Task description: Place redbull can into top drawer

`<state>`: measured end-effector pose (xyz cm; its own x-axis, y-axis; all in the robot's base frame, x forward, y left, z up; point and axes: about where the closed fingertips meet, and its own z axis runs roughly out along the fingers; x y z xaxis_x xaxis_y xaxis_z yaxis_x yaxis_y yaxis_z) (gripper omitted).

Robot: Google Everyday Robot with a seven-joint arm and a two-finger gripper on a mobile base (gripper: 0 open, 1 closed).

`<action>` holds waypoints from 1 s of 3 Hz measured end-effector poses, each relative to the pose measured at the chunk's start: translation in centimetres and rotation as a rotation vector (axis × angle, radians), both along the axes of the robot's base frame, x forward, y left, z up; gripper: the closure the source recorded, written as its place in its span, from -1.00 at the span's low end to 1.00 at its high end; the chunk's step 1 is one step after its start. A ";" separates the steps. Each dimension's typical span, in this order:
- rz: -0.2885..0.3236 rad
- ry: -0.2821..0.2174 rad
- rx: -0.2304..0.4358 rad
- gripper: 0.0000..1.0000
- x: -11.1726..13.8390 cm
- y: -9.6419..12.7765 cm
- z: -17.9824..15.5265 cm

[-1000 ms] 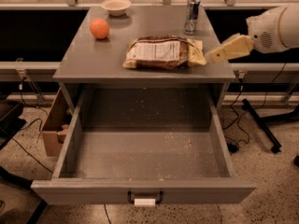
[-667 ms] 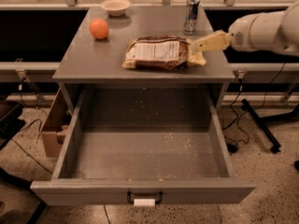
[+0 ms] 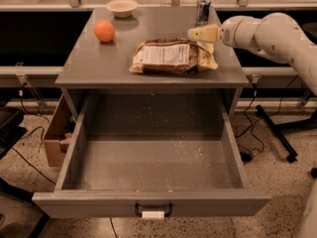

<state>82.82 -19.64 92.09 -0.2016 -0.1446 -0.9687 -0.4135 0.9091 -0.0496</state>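
The pincer (image 3: 193, 33) hangs over the right rear of the tabletop (image 3: 94, 66), just in front of the redbull can (image 3: 202, 10) at the back edge. A snack bag (image 3: 171, 57) lies close below and to its left, filling the middle. An orange (image 3: 104, 31) and a bowl (image 3: 122, 7) sit well apart at the left rear. The top drawer (image 3: 153, 204) stands pulled out, open from above between its side walls.

you're looking at a grey table (image 3: 99, 66) sitting on speckled terrazzo floor (image 3: 277, 197), cardboard box (image 3: 53, 135) leaning at its left, black stand legs (image 3: 277, 135) spreading at right. gripper (image 3: 195, 33) hovering over the table's right rear.
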 end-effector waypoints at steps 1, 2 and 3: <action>-0.009 -0.039 0.017 -1.00 3.5 0.4 0.0; -0.019 -0.060 0.021 -1.00 6.4 0.8 -0.2; -0.043 -0.085 0.029 -1.00 9.8 1.0 -0.3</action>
<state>92.60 -18.69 91.82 -0.1234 -0.1093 -0.9863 -0.3697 0.9274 -0.0565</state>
